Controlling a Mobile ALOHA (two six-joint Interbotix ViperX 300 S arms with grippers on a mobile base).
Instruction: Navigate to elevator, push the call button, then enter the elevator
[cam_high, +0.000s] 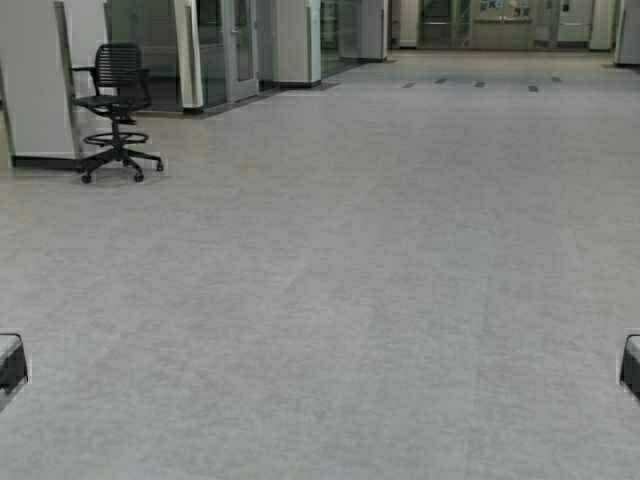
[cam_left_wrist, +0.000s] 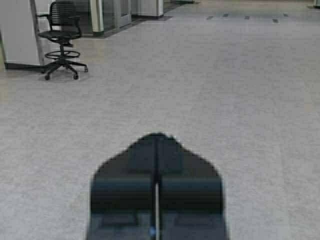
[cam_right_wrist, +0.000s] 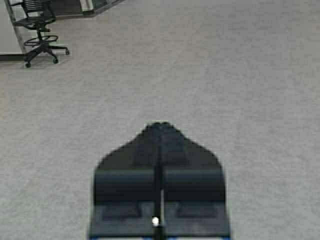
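Observation:
The elevator and the call button are out of view. I face a wide grey hall floor (cam_high: 340, 260). My left gripper (cam_left_wrist: 158, 136) is shut and empty, held level well above the floor; only a dark bit of it shows at the lower left edge of the high view (cam_high: 10, 365). My right gripper (cam_right_wrist: 161, 125) is shut and empty too, with a dark bit at the lower right edge of the high view (cam_high: 630, 365).
A black wheeled office chair (cam_high: 117, 110) stands at the far left beside a white wall panel (cam_high: 35, 80); it also shows in the left wrist view (cam_left_wrist: 62, 40) and the right wrist view (cam_right_wrist: 37, 30). Glass doors (cam_high: 225, 50) and white pillars (cam_high: 295, 40) stand at the back. More doors (cam_high: 500, 20) close the far end.

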